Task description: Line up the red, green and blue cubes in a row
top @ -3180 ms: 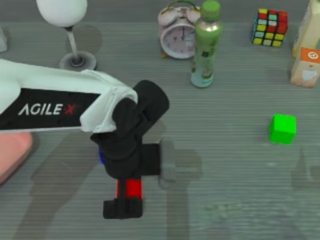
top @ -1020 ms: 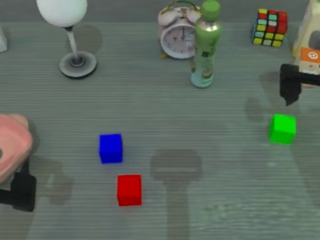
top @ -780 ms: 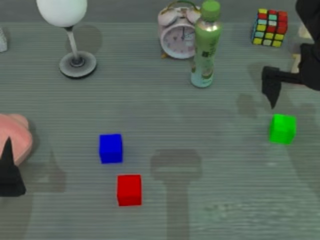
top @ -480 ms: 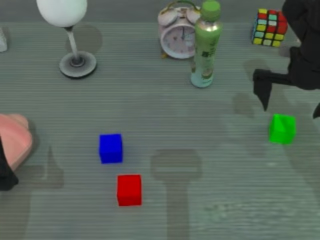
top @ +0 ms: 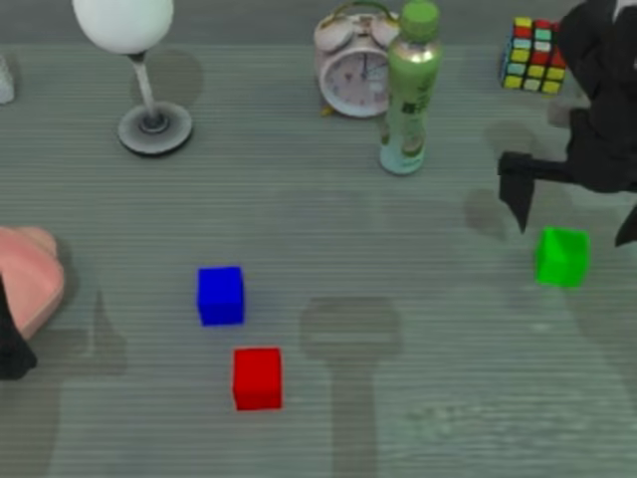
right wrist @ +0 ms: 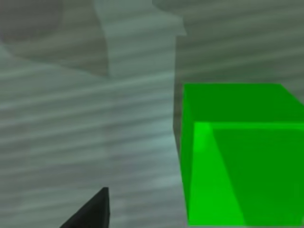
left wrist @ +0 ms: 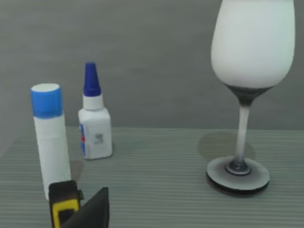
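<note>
Green cube (top: 562,256) sits at the right, the right gripper (top: 572,199) spread wide above it, not touching.

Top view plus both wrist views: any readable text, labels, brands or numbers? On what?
Nothing reads legibly in any view.
Alarm clock: dial numerals, too blurred to read.
Green bottle: label print, too blurred to read.
Small glue bottle: label marks, too small to read.
Right wrist view: no text, only the plain green cube.
</note>
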### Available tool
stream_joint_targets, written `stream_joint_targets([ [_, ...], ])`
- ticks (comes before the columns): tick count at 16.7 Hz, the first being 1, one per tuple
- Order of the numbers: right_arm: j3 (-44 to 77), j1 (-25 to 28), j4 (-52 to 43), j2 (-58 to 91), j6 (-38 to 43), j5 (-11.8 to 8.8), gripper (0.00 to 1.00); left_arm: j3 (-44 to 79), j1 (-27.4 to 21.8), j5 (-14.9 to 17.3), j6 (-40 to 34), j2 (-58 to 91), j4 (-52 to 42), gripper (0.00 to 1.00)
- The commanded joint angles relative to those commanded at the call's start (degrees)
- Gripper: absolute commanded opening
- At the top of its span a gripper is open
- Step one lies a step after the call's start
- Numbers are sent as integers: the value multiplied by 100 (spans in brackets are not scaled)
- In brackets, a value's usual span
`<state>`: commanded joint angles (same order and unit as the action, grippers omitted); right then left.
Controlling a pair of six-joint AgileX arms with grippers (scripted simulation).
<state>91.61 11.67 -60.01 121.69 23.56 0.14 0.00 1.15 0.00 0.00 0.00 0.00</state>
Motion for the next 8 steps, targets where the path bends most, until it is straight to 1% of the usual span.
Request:
stream_joint_targets([
  [4, -510, 14, 902, 340, 21, 3, 100, 0, 0, 0, 0, 0, 0, 100],
  [6, -654, 19, 1116, 447, 28, 4, 100, 0, 0, 0, 0, 0, 0, 100],
  [8, -667, 20, 1134, 458, 29, 4, 100, 0, 0, 0, 0, 0, 0, 100],
])
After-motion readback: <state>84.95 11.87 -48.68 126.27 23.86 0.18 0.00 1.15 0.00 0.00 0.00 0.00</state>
